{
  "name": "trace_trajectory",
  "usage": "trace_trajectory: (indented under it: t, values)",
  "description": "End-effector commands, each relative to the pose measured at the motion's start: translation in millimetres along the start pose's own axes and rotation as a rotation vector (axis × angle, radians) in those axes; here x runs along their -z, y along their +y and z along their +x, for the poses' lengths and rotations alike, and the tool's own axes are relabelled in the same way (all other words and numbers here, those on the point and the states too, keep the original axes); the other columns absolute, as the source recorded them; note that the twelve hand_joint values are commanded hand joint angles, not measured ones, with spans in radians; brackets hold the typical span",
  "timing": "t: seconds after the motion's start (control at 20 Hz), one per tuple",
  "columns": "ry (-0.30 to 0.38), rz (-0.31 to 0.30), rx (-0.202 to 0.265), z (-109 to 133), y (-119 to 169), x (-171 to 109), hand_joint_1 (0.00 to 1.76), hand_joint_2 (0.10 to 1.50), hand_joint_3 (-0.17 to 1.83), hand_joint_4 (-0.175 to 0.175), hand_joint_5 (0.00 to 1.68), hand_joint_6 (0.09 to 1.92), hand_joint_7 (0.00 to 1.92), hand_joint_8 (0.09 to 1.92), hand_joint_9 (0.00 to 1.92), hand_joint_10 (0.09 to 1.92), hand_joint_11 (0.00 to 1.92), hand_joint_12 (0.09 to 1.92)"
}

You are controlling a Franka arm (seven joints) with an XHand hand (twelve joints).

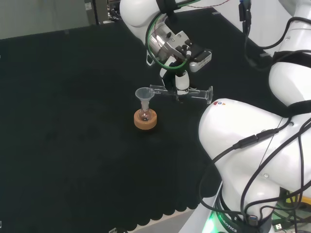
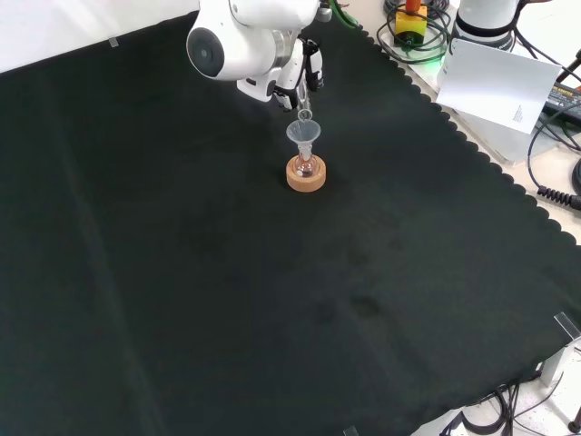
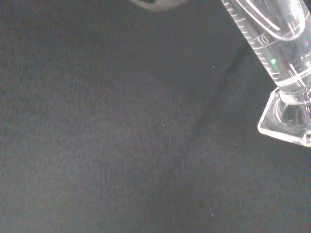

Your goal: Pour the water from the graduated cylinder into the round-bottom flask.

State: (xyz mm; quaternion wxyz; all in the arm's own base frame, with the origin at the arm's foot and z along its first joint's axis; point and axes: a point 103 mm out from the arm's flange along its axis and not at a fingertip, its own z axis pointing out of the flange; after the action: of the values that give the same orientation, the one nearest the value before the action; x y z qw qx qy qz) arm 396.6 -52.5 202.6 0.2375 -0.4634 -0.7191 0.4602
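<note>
Glass graduated cylinder [image 1: 182,92] held near-horizontal in the hand [image 1: 181,80], lip at the funnel [image 1: 144,94] on the round-bottom flask [image 1: 144,115]; drift sideways risks spilling onto the desk [image 1: 73,121].

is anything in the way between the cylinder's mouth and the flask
Nothing visible blocks it. The hand holds the cylinder nearly level, its mouth at the rim of the funnel sitting in the flask on its cork ring. The funnel is the way in.
</note>
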Motion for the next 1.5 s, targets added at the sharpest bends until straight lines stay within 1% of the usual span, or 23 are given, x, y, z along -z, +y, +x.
trace_trajectory:
  t: [0.05,0.2,0.5,0.7,1.0,1.15,1.5]
  values:
    - [-0.004,0.049,-0.032,2,-3,5,1.4,1.04,0.0,-0.175,1.07,0.84,0.99,0.97,1.24,0.64,1.22,0.79]
    - [0.005,0.07,-0.036,3,-3,6,1.4,1.04,0.0,-0.175,1.07,0.84,0.99,0.96,1.24,0.64,1.23,0.79]
    - [0.015,0.083,-0.043,2,-6,9,1.4,1.04,0.0,-0.175,1.07,0.84,0.99,0.96,1.24,0.64,1.23,0.79]
    - [0.018,0.078,-0.044,-4,-9,7,1.4,1.04,0.0,-0.175,1.07,0.84,0.99,0.96,1.24,0.64,1.23,0.79]
    - [0.009,0.102,-0.056,0,-9,14,1.4,1.04,0.0,-0.175,1.07,0.84,0.99,0.96,1.24,0.64,1.23,0.79]
    - [0.014,0.096,-0.051,-3,-13,13,1.4,1.04,0.0,-0.175,1.07,0.84,0.99,0.96,1.24,0.64,1.23,0.79]
    - [0.014,0.109,-0.056,-4,-14,14,1.4,1.04,0.0,-0.175,1.07,0.84,0.99,0.96,1.24,0.64,1.23,0.79]
